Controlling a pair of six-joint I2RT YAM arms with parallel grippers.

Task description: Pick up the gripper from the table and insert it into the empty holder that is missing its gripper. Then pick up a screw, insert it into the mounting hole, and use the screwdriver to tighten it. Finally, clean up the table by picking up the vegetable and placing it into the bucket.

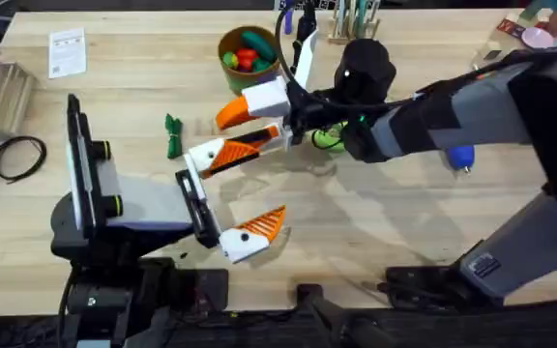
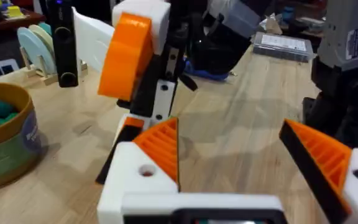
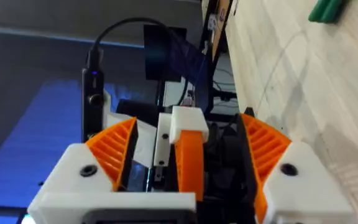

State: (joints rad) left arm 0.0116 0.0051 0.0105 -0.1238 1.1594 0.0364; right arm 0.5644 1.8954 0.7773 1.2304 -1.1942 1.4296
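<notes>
Lying at left: vegetable [image 1: 172,135], flat on the table [image 1: 124,77], close beside the left tool's far finger.
Left tool [image 2: 229,134]: open, its two orange-padded fingers [image 2: 160,146] spread wide with nothing between them, low over the table near the front edge.
Bucket [image 1: 223,43]: upright at the back of the table, red, green and yellow toy food inside; up and to the right of the vegetable.
Holder [image 3: 191,118]: white mount, part of the left tool's far finger, between the right tool's fingers.
Gripper [image 3: 188,162]: orange tip sitting on the holder.
Right tool [image 3: 188,124]: open, one finger [image 3: 114,149] on each side of the holder; contact cannot be told. The arm reaches across from the right.
Screwdriver [image 1: 460,155]: blue, on the table at the right, partly hidden behind the right arm.
</notes>
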